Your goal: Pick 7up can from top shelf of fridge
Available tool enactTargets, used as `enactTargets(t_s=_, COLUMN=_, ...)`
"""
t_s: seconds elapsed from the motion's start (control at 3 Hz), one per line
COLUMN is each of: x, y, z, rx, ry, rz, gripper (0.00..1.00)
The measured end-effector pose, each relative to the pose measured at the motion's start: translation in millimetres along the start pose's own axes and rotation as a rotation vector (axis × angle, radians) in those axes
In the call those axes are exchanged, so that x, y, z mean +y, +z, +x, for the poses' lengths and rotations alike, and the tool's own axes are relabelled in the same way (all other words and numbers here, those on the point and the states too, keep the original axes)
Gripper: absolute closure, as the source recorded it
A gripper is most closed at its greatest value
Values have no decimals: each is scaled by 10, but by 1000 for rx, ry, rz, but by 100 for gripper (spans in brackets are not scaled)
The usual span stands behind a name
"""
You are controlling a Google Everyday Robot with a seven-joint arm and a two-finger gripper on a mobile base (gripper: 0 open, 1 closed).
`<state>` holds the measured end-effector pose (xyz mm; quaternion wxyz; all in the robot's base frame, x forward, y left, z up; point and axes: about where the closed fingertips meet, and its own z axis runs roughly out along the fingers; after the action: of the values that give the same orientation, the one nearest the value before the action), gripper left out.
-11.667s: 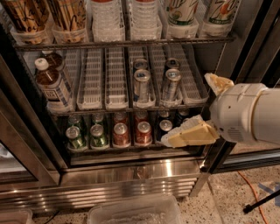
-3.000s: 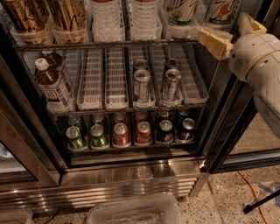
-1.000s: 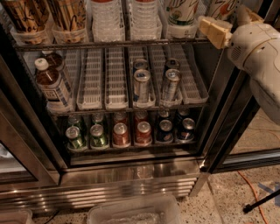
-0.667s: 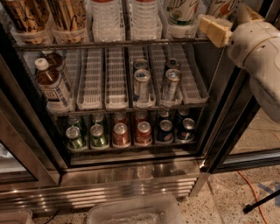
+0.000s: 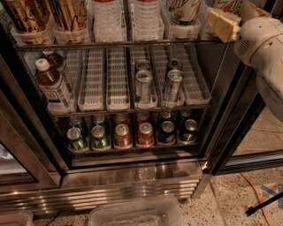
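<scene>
Gripper (image 5: 222, 24) at the top shelf's (image 5: 110, 44) right end, 7up can (image 5: 183, 12) just left, clear bottles (image 5: 146, 20) crowding the middle, black door frame (image 5: 225, 114) bounding the right

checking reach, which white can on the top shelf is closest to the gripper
The rightmost 7up can, partly covered by the gripper at top right; the other white can stands further left.

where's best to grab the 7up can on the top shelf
Probably its round body, coming level from the open front of the fridge. The 7up can stands upright at the front edge of the top shelf, its lid out of view, with a bottle close on its left. The gripper is just to its right.
</scene>
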<state>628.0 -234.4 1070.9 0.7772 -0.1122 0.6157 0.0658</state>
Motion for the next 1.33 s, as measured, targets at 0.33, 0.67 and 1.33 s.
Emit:
enactTargets(t_s=0.33, x=31, y=-9, z=50, rx=10, ry=3, rz=-1, gripper=29)
enactTargets(t_s=0.67, x=117, y=28, z=124, rx=27, ry=0, rz=-13, gripper=29)
enactTargets(t_s=1.33, x=190, y=196, z=81, rx=22, ry=26, rz=-17, gripper=28)
